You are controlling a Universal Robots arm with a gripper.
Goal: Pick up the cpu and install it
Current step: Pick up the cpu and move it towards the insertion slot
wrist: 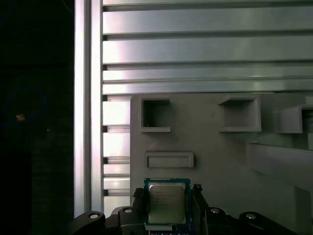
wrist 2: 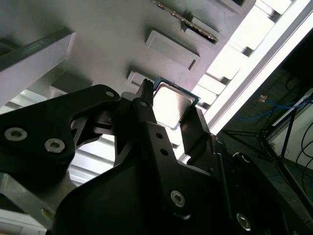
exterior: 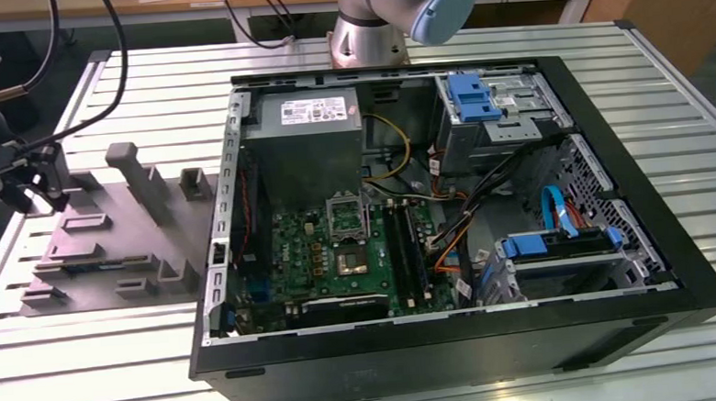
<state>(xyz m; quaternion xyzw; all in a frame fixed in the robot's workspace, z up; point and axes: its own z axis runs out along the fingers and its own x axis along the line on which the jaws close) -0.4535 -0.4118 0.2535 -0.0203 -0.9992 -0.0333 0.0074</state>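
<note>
One step underway, judged pickup | exterior view: hand (exterior: 45, 189) far left above fixture plate (exterior: 104, 260) | second wrist view: hand clamped on cpu (wrist 2: 172, 105) mid-frame | first wrist view: cpu bottom centre, install likely needs level carry

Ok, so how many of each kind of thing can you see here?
Open black metal computer case: 1
Grey moulded fixture plate: 1
Small square silvery cpu chip: 1
Black robot gripper: 1
Total: 4
</note>
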